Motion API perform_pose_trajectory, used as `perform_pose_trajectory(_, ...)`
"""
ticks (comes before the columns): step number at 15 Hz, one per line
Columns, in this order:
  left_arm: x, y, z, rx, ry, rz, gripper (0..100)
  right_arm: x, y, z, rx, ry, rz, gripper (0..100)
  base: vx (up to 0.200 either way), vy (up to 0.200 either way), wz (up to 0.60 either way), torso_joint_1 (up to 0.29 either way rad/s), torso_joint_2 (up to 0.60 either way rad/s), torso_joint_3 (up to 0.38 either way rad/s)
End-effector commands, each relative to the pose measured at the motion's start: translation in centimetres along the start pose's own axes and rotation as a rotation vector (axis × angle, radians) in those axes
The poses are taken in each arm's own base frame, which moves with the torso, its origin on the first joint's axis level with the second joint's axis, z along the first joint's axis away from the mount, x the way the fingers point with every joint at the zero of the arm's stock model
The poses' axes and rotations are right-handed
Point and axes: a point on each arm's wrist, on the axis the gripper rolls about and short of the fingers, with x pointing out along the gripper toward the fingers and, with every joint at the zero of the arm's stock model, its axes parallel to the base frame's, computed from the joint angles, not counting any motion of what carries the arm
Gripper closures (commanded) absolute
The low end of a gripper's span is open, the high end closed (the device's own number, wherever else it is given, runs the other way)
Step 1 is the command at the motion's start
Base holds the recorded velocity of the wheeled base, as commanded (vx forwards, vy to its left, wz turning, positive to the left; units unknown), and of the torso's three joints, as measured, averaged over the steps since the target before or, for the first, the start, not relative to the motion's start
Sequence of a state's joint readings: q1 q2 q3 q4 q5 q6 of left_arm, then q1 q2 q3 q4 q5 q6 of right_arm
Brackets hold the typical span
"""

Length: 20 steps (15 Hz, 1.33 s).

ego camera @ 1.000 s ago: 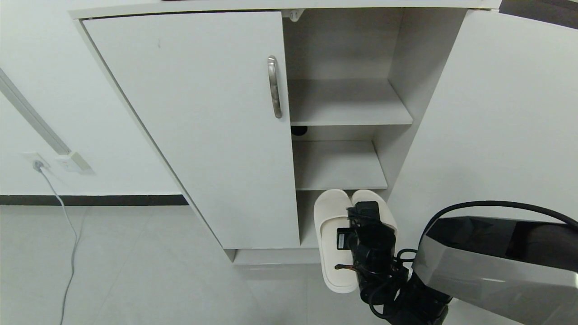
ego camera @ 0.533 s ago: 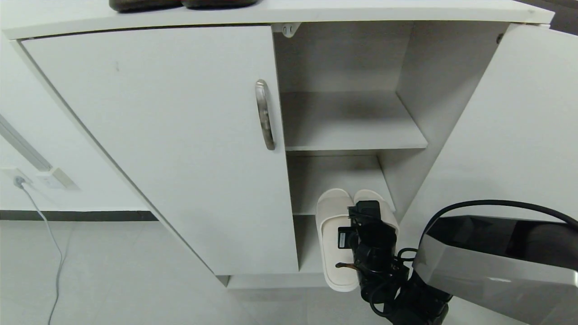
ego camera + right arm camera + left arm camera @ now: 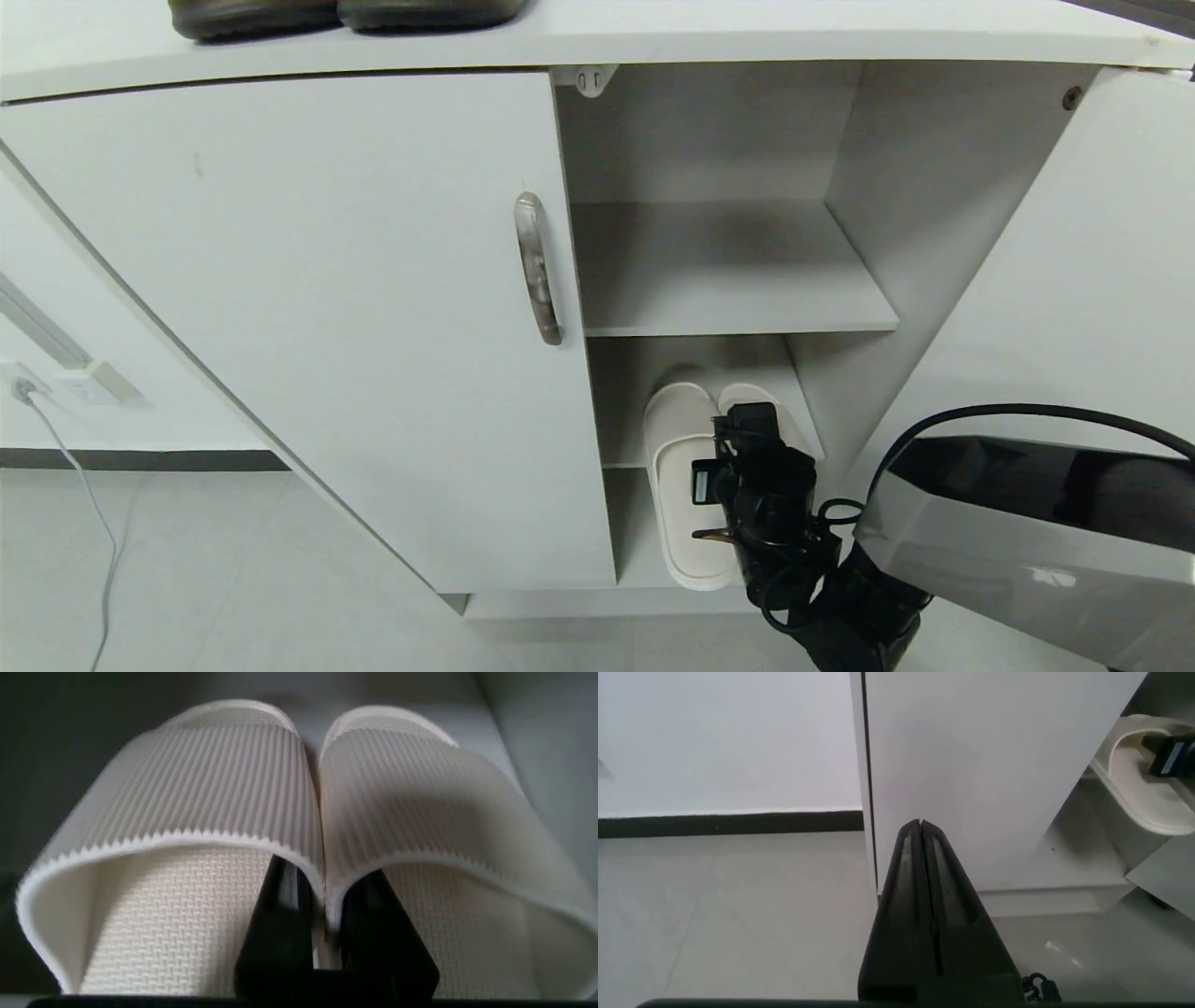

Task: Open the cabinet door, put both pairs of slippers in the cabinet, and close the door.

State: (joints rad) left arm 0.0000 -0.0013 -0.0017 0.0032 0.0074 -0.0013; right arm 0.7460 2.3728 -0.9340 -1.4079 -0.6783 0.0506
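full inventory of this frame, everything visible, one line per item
cabinet: 1, white, against the wall, right half open
left door: 1, white, shut
handle: 1, metal, on the left door's inner edge
right door: 1, white, swung open
shelves: 2, white, upper and lower part of the open half
white slippers: 1 pair, white, at the opening below the upper shelf, toes pointing in
dark slippers: 1 pair, dark, on the cabinet top
socket: 1, white, low on the wall, left of the cabinet
cable: 1, grey, from the socket to the floor
left gripper: black, shut, facing the left door
right gripper: black, shut on the white slippers' inner sides
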Motion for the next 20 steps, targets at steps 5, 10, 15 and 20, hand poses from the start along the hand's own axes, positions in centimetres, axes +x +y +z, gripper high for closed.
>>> perform_pose_trajectory(5,0.0,0.0,0.0,0.000,0.001,0.000,100,4.3,1.0,1.6,-0.008,0.023,-0.032,100,0.000,0.000,0.00,0.000,0.00,0.000)
perform_pose_trajectory(10,0.0,0.0,0.0,0.000,0.001,0.002,100,8.5,0.9,3.0,-0.002,0.015,-0.079,100,0.000,0.000,0.00,0.000,0.00,0.000)
perform_pose_trajectory(15,0.0,0.0,0.0,0.000,0.001,0.002,100,10.1,0.7,3.7,-0.002,0.010,-0.068,100,0.000,0.000,0.00,0.000,0.00,0.000)
perform_pose_trajectory(20,0.0,0.0,0.0,0.000,0.001,0.019,100,11.3,-0.2,3.3,-0.001,0.006,-0.093,100,0.000,0.000,0.00,0.000,0.00,0.000)
